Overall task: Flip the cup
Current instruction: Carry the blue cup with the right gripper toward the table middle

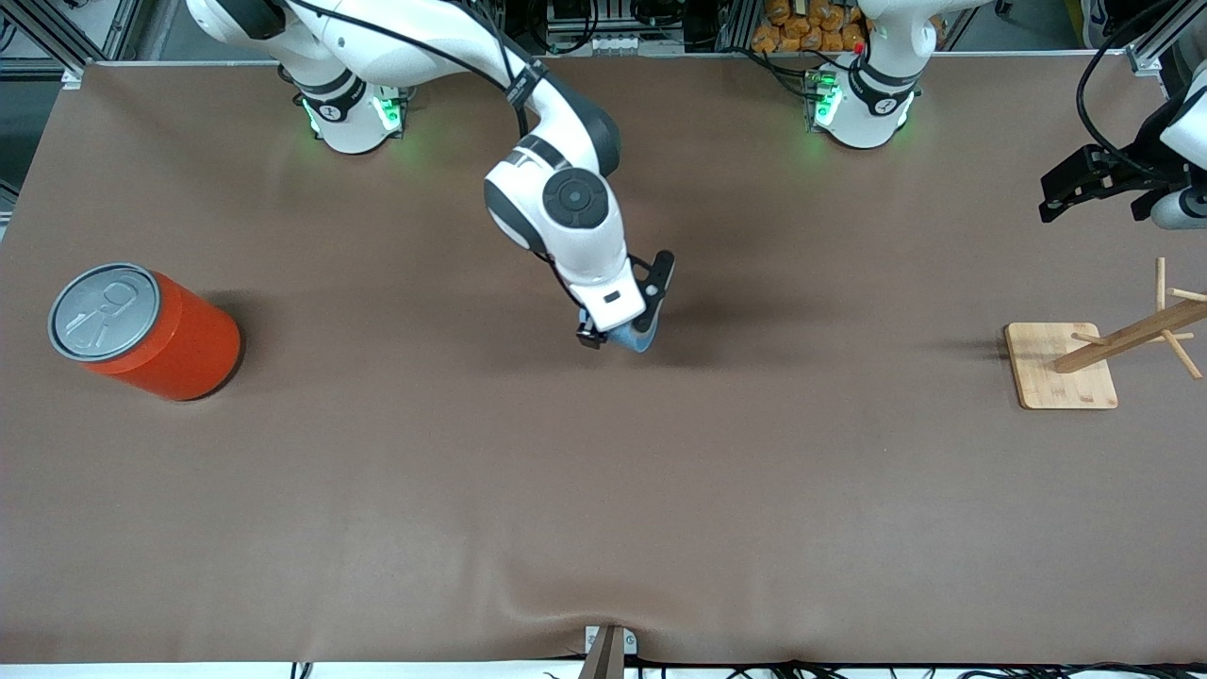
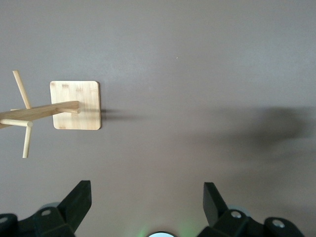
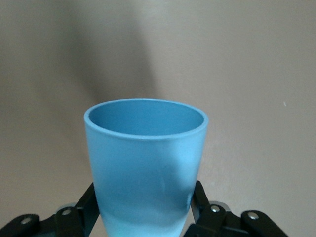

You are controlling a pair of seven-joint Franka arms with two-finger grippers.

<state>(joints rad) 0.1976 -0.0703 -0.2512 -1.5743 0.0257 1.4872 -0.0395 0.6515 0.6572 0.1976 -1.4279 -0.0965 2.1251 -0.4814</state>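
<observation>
The light-blue cup (image 3: 145, 163) sits between the black fingers (image 3: 199, 202) of my right gripper (image 3: 145, 210), which is shut on its lower body. The cup's open mouth is tipped toward the wrist camera and shows a darker blue inside. In the front view the right gripper (image 1: 630, 322) is low over the middle of the table, and only a bit of the cup (image 1: 641, 338) shows under the hand. My left gripper (image 1: 1061, 193) is open and empty, held up over the left arm's end of the table, and waits. It also shows in the left wrist view (image 2: 146, 192).
A big orange can (image 1: 151, 330) with a grey pull-tab lid stands at the right arm's end. A wooden peg rack on a square base (image 1: 1061, 372) stands at the left arm's end and also shows in the left wrist view (image 2: 75, 105). The table is covered in brown cloth.
</observation>
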